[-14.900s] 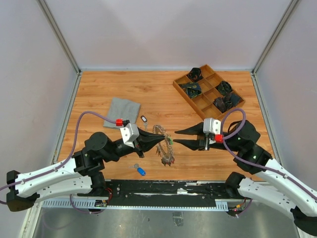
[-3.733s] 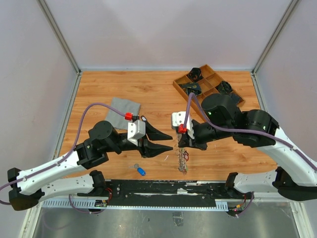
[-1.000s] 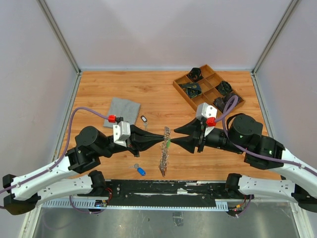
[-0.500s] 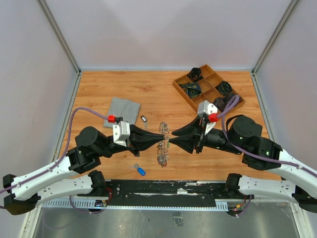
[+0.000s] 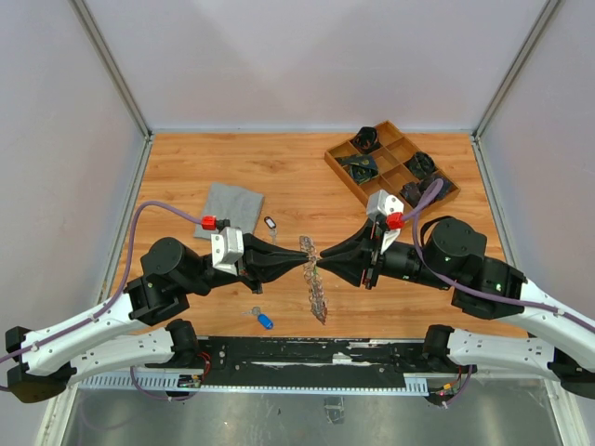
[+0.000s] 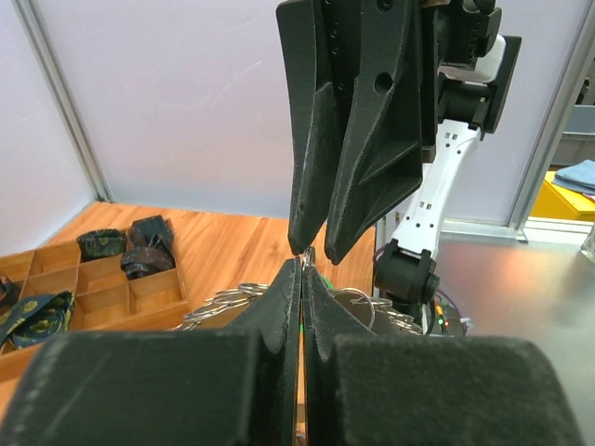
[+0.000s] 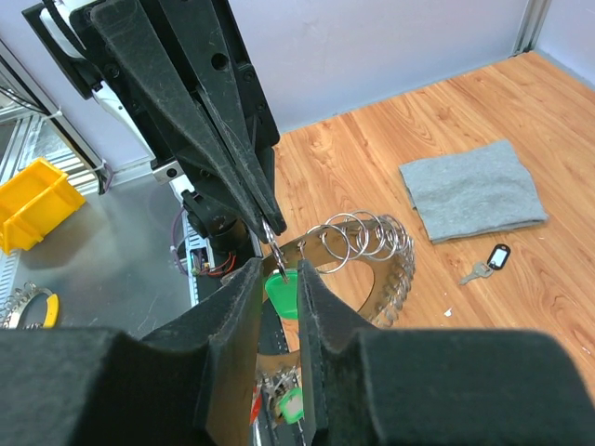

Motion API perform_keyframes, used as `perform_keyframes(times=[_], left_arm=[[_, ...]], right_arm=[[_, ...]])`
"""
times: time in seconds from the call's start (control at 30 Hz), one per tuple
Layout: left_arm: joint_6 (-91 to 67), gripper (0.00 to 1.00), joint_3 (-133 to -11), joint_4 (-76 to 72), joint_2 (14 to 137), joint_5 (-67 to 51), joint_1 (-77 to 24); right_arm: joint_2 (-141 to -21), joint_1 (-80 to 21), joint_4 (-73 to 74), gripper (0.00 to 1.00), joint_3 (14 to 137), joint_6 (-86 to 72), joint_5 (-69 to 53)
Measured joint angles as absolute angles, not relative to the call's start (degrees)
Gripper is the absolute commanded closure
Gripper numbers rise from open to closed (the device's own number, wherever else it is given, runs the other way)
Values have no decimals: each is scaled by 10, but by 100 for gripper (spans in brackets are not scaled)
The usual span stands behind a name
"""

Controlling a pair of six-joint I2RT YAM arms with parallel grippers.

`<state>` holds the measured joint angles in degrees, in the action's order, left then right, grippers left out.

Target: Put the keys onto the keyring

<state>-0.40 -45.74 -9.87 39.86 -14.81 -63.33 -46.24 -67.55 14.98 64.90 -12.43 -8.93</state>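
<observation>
Keyring (image 5: 313,279) and its load hang in the air between the two grippers, above the middle of the worktop (image 5: 279,167) and toward its near edge. The left gripper (image 5: 299,265) is clenched on the top of the keyring. The right gripper (image 5: 323,265) meets it tip to tip, jaws a narrow slot around a green tag (image 7: 284,290). I cannot tell whether they pinch it.

It looks heavy for its size and loose, so it will likely swing and jangle under any move. The band is stiff, thin and probably slippery. The best hold is on bare band between rings, not on a ring, which would pivot.

The keyring is a flat brownish band in a loop, with many small silver rings along its rim, drooping toward the near edge. A key with a blue tag (image 5: 264,321) lies loose near the near edge, left of centre. Another with a black tag (image 5: 271,223) lies just beside a grey cloth (image 5: 231,203).
</observation>
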Motion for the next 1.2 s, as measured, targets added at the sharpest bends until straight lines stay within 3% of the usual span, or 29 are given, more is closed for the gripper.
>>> perform_keyframes(times=[0.47, 1.03, 1.2], left_arm=[[-4, 100, -453, -99, 394, -145, -634], [-4, 99, -449, -99, 387, -133, -634], [-4, 100, -446, -97, 387, -131, -634]], right_arm=[[-470, -675, 150, 100, 649, -135, -90], [-498, -675, 183, 99, 663, -167, -59], [-506, -675, 192, 83, 663, -168, -60]])
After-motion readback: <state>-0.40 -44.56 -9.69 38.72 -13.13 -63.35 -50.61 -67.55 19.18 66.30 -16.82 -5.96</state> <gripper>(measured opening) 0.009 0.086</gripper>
